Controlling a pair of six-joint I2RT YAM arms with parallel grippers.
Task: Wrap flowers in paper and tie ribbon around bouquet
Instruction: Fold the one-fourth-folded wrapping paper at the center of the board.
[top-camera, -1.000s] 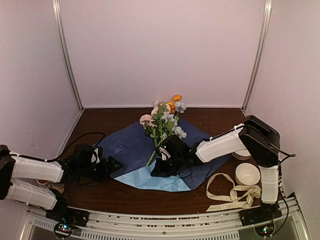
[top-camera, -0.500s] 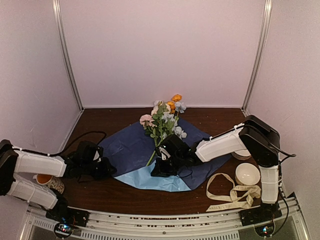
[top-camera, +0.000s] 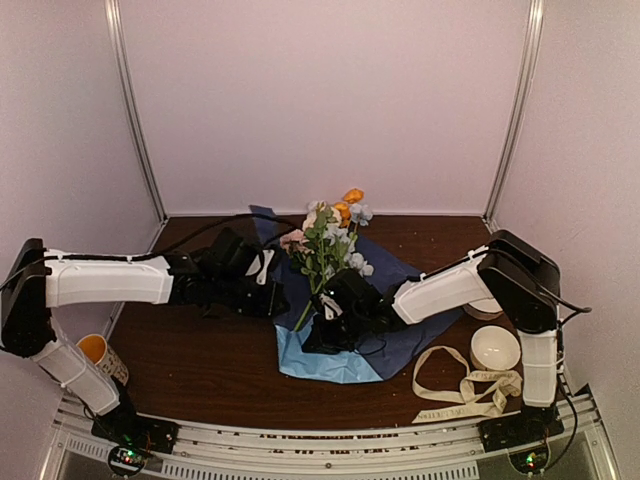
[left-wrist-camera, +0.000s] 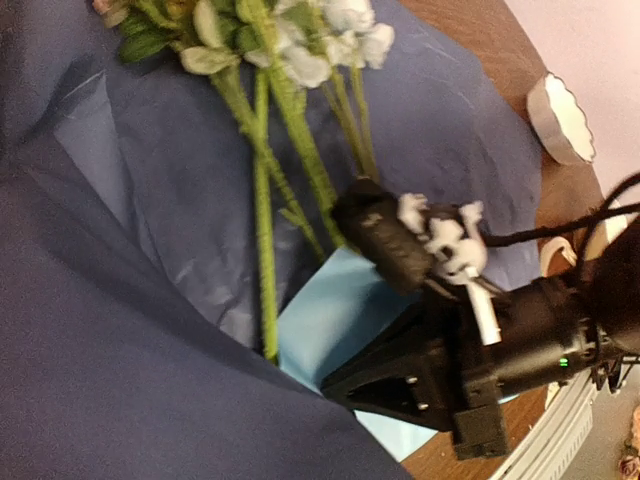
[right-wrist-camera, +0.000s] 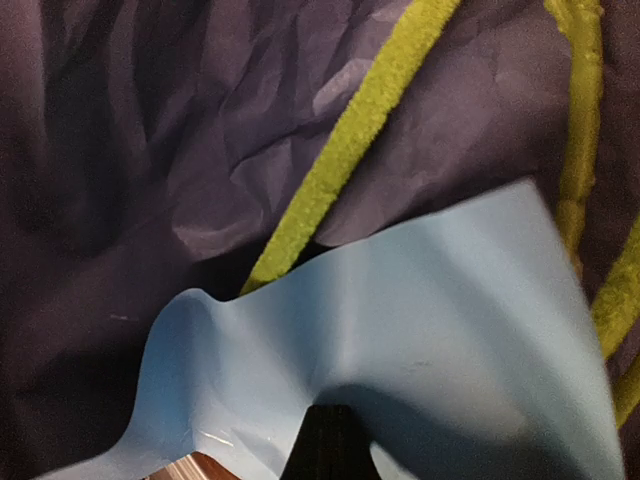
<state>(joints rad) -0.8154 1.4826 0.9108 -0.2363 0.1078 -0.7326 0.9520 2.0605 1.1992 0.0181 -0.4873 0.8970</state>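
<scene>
The flowers (top-camera: 325, 240) lie on the blue paper (top-camera: 400, 290), blooms toward the back wall. My left gripper (top-camera: 268, 285) is shut on the paper's left edge, which stands lifted and folded toward the stems (left-wrist-camera: 262, 230). In the left wrist view the dark paper (left-wrist-camera: 120, 380) hides my own fingers. My right gripper (top-camera: 322, 335) is shut on the paper's near corner, which is turned up with its light blue underside (right-wrist-camera: 430, 320) showing, close to the stem ends (right-wrist-camera: 340, 160). One dark fingertip (right-wrist-camera: 325, 445) shows under that fold. The ribbon (top-camera: 465, 385) lies loose at the front right.
A white bowl (top-camera: 494, 347) stands beside the ribbon. A second bowl (left-wrist-camera: 562, 118) sits further back, by the right arm. A cup (top-camera: 100, 355) with an orange inside stands at the front left. Bare brown table (top-camera: 200, 370) lies left of the paper.
My left gripper has shut on the paper's left corner. It has carried the corner up and to the right, folding the left half toward the flowers. The right arm has not moved.
</scene>
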